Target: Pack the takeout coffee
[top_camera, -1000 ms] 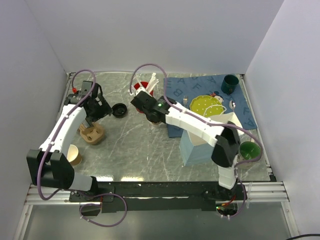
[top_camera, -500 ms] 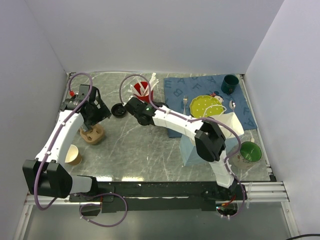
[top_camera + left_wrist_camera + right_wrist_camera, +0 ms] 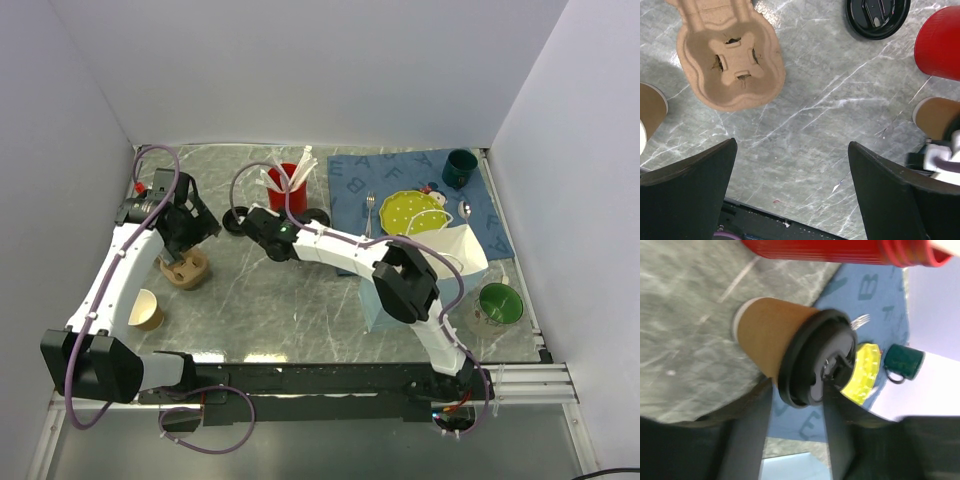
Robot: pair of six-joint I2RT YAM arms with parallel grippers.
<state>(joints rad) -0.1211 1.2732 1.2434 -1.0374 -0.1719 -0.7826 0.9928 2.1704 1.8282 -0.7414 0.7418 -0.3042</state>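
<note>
Has the rt end effector [image 3: 797, 385] just short of the takeout coffee [image 3: 775, 340] — fingers half open, their gap narrower than its black lid [image 3: 817, 360], at lid height. Not clenched on it: sits close to both finger edges, but w/o a clear contact or a clear gap. Shows the cup's base down on the grey tabletop [image 3: 805, 125], right by the edge of a blue letter mat [image 3: 865, 295]. Can't say from the wrist view whether fully upright or leaning. Puts the red cup [image 3: 830, 250] just off to one side of the rt fingers, w/ a yellow plate [image 3: 867, 370] and a dark green mug [image 3: 902, 362] farther out, beyond the coffee along the fingers' line.

Has the left end effector [image 3: 790, 145] released — fingers spread wide, only bare tabletop btwn them. Hovers above it, touching nothing. Finds a moulded cardboard cup carrier [image 3: 730, 60] ahead of one finger and a loose black lid [image 3: 877, 17] flat on the tabletop ahead of the other. Catches a lidless paper cup [image 3: 650, 112] out past the carrier-side finger, cut off by the frame edge. From overhead, stands apart from the rt arm's wrist, w/ the loose lid lying btwn the two.
</note>
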